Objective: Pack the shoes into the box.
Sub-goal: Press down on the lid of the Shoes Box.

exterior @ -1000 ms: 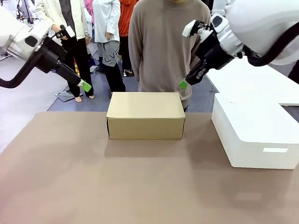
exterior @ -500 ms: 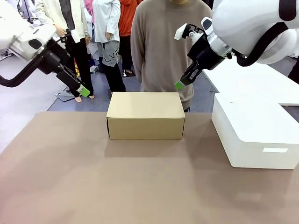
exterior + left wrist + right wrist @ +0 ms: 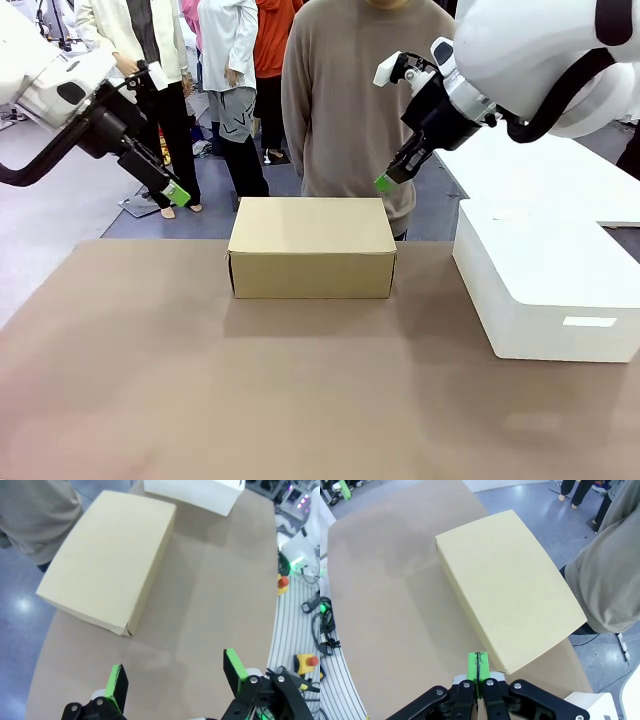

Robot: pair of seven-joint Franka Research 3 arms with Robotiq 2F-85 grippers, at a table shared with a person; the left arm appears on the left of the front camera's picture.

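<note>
The tan cardboard box (image 3: 312, 247) stands at the far middle of the table with its lid down; it also lies in the left wrist view (image 3: 112, 557) and the right wrist view (image 3: 507, 587). No shoes are on the table. My left gripper (image 3: 180, 189) hangs in the air to the left of the box, and in its own view its jaws (image 3: 177, 672) stand open with nothing between them. Above the box's right end my right gripper (image 3: 383, 182) hangs shut on nothing, its green pads (image 3: 478, 667) pressed together.
A large white block (image 3: 545, 285) fills the right side of the table. A person in a grey-brown sweater (image 3: 350, 100) stands right behind the box at the far edge. The near half of the brown table (image 3: 280, 400) is bare.
Over the last second my right gripper shifted a little left toward the box, and my left arm edged slightly. The left has stayed nearly still for the last half second; the right is moving.
</note>
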